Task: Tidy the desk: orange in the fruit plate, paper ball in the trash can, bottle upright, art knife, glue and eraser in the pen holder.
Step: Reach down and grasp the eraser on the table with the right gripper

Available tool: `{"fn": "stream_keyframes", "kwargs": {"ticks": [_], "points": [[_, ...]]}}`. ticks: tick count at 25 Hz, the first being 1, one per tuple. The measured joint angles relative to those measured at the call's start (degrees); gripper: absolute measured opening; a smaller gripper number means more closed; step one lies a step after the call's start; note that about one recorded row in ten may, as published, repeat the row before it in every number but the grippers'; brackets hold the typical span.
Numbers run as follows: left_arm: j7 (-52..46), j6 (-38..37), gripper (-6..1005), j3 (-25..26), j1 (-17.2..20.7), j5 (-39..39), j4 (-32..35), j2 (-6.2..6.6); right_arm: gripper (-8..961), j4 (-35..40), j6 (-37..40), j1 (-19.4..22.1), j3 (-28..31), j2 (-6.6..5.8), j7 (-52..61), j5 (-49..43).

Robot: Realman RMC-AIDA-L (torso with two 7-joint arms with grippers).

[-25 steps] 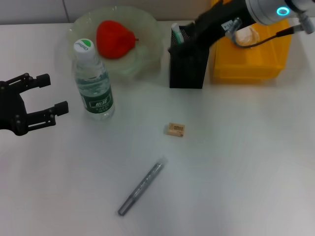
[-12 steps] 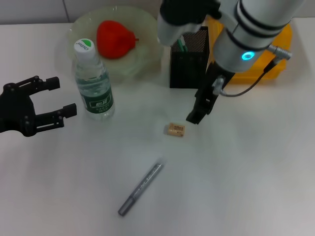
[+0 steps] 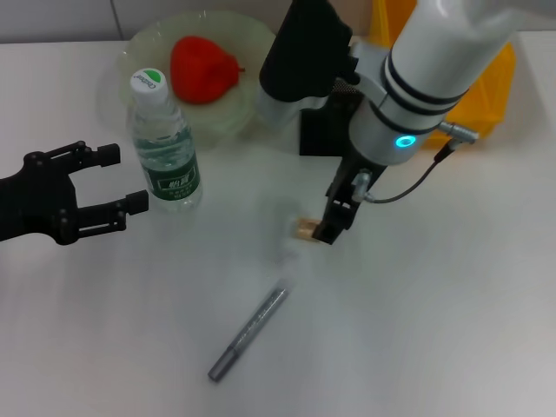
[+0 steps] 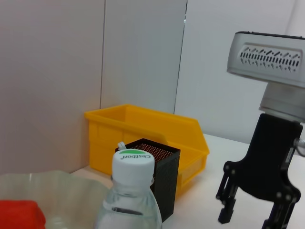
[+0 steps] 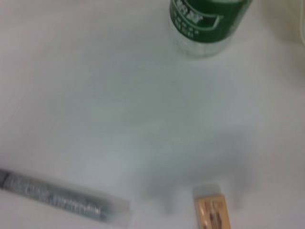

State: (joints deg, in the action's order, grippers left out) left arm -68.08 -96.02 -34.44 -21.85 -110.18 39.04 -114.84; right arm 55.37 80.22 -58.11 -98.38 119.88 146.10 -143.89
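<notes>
Desk (image 3: 452, 304): smooth matt white top, faint sheen only. Water bottle (image 3: 163, 148): clear glossy plastic w/ ribbed walls, green printed label, white plastic cap w/ green top. Behind the bottle, fruit plate (image 3: 261, 78): translucent pale-green, glassy-looking, wavy rim. Art knife (image 3: 248, 332), well in front of the bottle: grey metallic-looking barrel under a clear plastic sleeve. Eraser (image 3: 304, 228): matt tan, printed paper-like wrap. Pen holder (image 4: 159, 179): black metal mesh, matt. Bin (image 4: 143, 131) behind the holder: yellow plastic, smooth, slight gloss. Left pincer (image 3: 104, 187): matt black plastic or metal. Right pincer (image 4: 250, 217): matt black fingers; arm shell above it glossy white w/ black bands.
</notes>
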Motion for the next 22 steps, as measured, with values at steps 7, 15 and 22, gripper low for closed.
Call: {"fn": "stream_keyframes", "kwargs": {"ticks": [7, 15, 22], "points": [[0.31, 0.68, 814, -0.02, -0.04, -0.13, -0.29, -0.12, 570, -3.12, -7.40, 0.31, -5.21, 0.00, 0.82, 0.96], [0.07, 0.75, 815, -0.02, -0.05, -0.13, -0.29, -0.12, 534, -6.43, -13.45, 0.08, -10.12, 0.00, 1.04, 4.08], [0.15, 0.75, 814, 0.08, -0.21, -0.13, -0.29, -0.16, 504, -7.10, -14.61, -0.12, -12.17, 0.00, 1.51, 5.30]]}}
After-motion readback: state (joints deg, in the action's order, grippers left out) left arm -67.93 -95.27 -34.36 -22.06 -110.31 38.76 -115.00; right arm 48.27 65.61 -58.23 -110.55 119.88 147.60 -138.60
